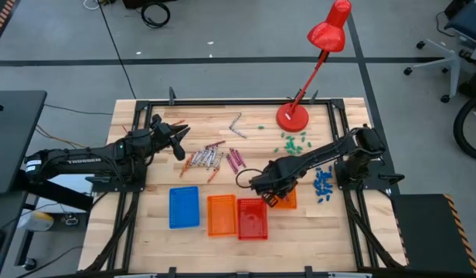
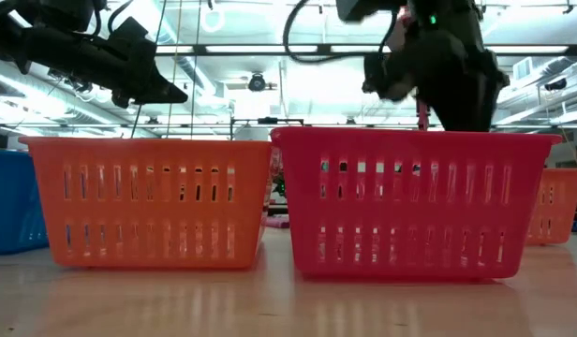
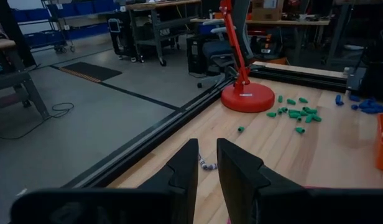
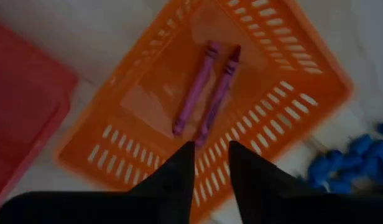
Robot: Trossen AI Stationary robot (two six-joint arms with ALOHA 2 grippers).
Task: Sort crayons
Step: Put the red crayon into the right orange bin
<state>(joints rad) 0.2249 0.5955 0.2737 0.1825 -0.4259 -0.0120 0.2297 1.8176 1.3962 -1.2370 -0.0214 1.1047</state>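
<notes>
On the wooden table (image 1: pixel 145 224), two purple crayons (image 4: pixel 204 93) lie in the orange basket (image 4: pixel 291 93) below the nearly closed, empty right gripper (image 4: pixel 210 155), while many crayons (image 1: pixel 211 158) remain unsorted.

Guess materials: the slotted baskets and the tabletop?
Orange basket and red basket: likely moulded plastic, uniform colour, even slots, slight sheen. Tabletop: looks like pale wood, with plank seams and grain; its sheen in the low view suggests a sealed finish.

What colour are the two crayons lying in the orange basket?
Both crayons are magenta-purple, clearest in the right wrist view.
</notes>
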